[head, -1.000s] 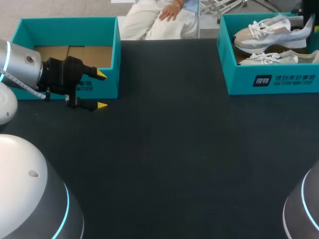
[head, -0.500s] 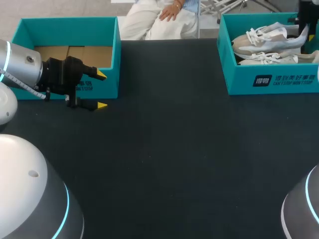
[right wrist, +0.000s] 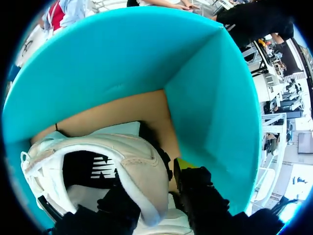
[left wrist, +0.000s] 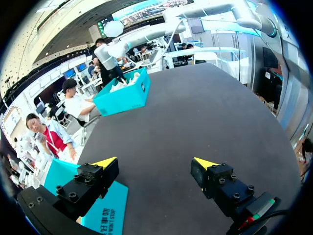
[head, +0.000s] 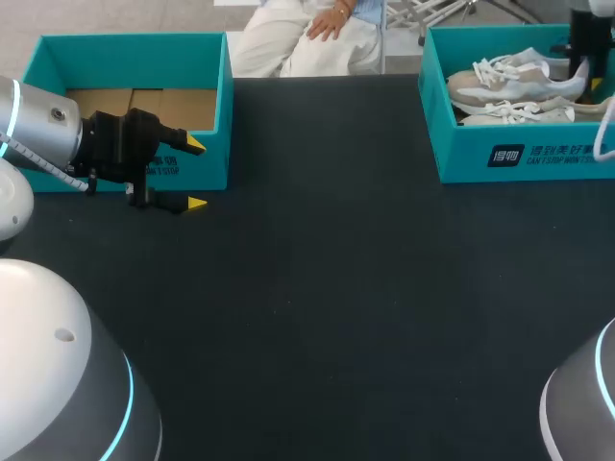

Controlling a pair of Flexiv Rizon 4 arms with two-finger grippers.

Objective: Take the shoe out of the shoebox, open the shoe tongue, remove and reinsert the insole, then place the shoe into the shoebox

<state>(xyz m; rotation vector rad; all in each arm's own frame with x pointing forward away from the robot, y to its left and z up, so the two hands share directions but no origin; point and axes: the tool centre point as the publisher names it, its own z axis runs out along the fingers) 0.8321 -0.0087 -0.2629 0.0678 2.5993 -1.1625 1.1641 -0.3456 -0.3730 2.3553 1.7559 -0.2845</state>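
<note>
Since a second ago: upper shoe [head: 514,82] has sunk flatter and swung round inside shoebox [head: 524,154] at table's 1 o'clock. Left gripper [head: 195,174] hasn't budged at 10 o'clock, fingers wide, holding nothing. Right gripper [right wrist: 151,183] is letting go of shoe's heel collar, one finger inside, one outside. Worry: with another thin bite on soft padding, shoe could peel off on lift. Laces might snag second shoe [head: 519,113] beneath, or toe catches box wall and drags box.

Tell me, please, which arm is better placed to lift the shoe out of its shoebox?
Right: the right gripper is opening at the shoe's heel inside the shoebox. The left gripper hangs open beside the other shoebox.
</note>
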